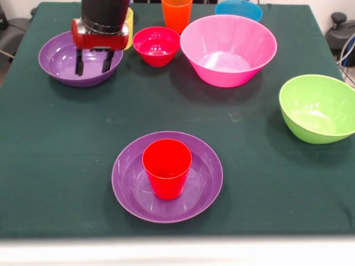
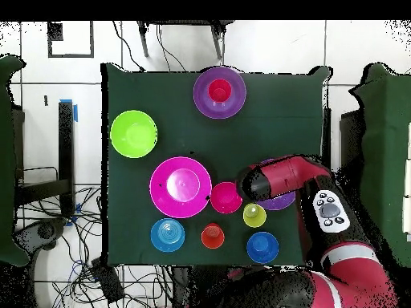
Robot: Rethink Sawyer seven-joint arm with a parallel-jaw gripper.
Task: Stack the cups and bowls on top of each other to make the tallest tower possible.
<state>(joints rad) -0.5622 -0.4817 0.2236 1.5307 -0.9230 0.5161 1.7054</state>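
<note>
Robot lab: cloth-covered table (image 2: 281, 104), loose floor cables (image 2: 76, 216), tiled floor (image 2: 48, 88).

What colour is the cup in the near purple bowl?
Red: the cup, seen best in the front view.

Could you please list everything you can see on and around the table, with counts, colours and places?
Purple bowls: two; one near the front edge holding a cup, one at the far side under the hand.
Red cup: one, upright in the near purple bowl.
Pink bowl: one, big, far side.
Lime green bowl: one, off to the side, alone.
Crimson bowl: one, small, between the far purple and pink bowls.
Orange cup: one, behind the crimson bowl.
Yellow cup: one, beside the arm.
Light blue bowl: one, base side.
Dark blue bowl: one, base side.
Table: one, dark green cloth.
Hand: one, open, over the far purple bowl.
</note>
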